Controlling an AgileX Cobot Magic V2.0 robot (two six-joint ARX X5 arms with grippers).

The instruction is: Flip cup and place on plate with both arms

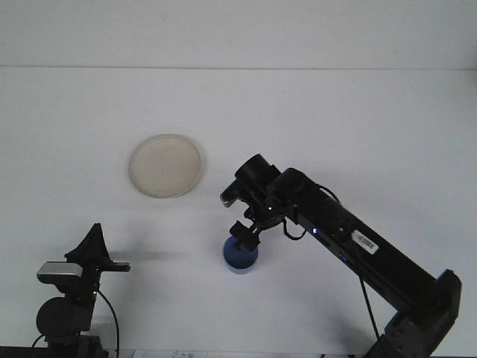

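Note:
A blue cup [240, 259] stands on the white table, front of centre. My right gripper [247, 233] reaches down from the right to just above the cup's top and is wide open; the wrist hides the cup's upper edge. The cream plate [165, 165] lies flat to the upper left, well apart from the cup. My left gripper [95, 239] rests at the lower left, pointing up, shut, with no gap showing and nothing in it.
The right arm [358, 242] slants from the lower right corner across the front right of the table. White table surface [335, 127] stretches behind and to the right of the plate.

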